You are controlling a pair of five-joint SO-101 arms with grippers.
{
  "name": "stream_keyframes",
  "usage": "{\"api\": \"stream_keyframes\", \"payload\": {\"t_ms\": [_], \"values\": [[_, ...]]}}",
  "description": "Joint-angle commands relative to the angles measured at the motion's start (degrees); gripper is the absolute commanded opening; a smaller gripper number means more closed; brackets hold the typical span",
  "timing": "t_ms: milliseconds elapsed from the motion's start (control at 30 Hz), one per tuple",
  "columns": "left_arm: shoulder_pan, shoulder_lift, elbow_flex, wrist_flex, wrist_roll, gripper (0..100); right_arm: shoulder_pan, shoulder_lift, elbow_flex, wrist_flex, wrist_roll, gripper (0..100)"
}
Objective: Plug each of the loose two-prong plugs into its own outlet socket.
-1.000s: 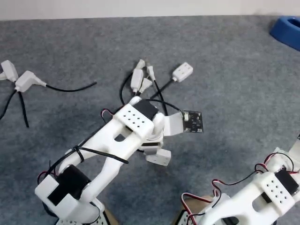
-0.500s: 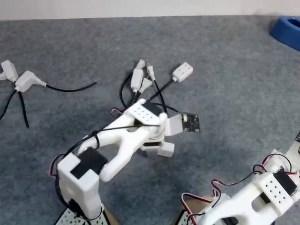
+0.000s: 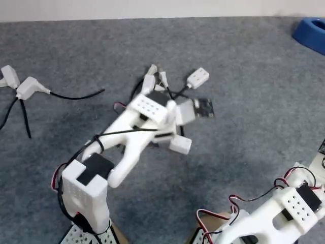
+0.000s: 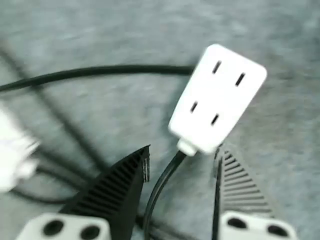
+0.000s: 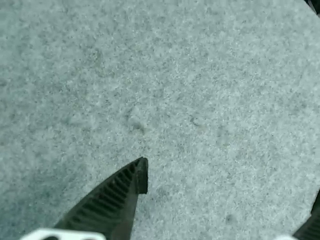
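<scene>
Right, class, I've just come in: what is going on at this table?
The left gripper hangs open just short of the white socket block, the block's cable between its fingers; nothing is gripped. Loose plugs lie nearby. The right gripper is open over bare carpet. The block's slots are empty.

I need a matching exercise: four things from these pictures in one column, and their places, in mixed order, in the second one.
Things
1. white outlet socket
2. blue object
3. two white plugs
4. right gripper

Places
A. far right corner of the carpet
B. above bare carpet
C. just ahead of the left gripper
D. left edge of the carpet

Pairs: 1-C, 2-A, 3-D, 4-B
</scene>
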Motion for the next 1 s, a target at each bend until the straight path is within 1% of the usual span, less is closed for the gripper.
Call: {"api": "stream_keyframes", "payload": {"t_ms": [0, 133, 267, 333, 400, 467, 600, 667, 733, 800, 900, 967], "values": [[-1.98, -0.31, -8.13, 7.3, -0.44, 21, -0.57, -0.84, -0.48, -0.04, 0.88, 47.5], [-1.98, -0.31, -11.03, 12.4, -0.62, 21, -0.66, -0.84, -0.48, -0.04, 0.88, 47.5], [-2.33, -0.4, -11.3, 12.75, -0.35, 21, -0.66, -0.84, -0.48, -0.04, 0.97, 47.5], [-2.77, 0.22, -11.03, 9.32, 0.0, 21, -0.66, -0.84, -0.48, -0.04, 0.97, 47.5], [-2.95, 0.84, -10.33, 4.48, 2.55, 21, -0.66, -0.84, -0.48, -0.04, 0.97, 47.5], [-2.95, 2.77, -10.15, 1.58, 3.6, 21, -0.66, -0.84, -0.48, -0.04, 1.05, 47.5], [-3.12, 5.85, -12.7, 1.05, 3.78, 21, -1.36, -0.84, -0.48, -0.04, 0.97, 47.5], [-4.18, 5.49, -14.2, 1.67, 3.87, 21, -4.97, -0.84, -0.92, 0.22, 0.88, 47.5], [-5.49, 3.65, -15.08, 4.66, 4.4, 21, -10.33, -0.13, -1.45, 0.57, 0.88, 47.5], [-7.34, 1.1, -15.25, 7.38, 8.09, 20, -15.25, 0.04, -4.62, 2.51, 0.35, 47.5], [-12.26, -3.38, -15.08, 9.93, 12.75, 13, -21.23, 4.26, -15.16, 10.24, -2.02, 47.5], [-16.31, -5.67, -14.99, 12.84, 13.71, 11, -25.71, 10.77, -24.57, 16.84, -2.11, 47.5]]}}
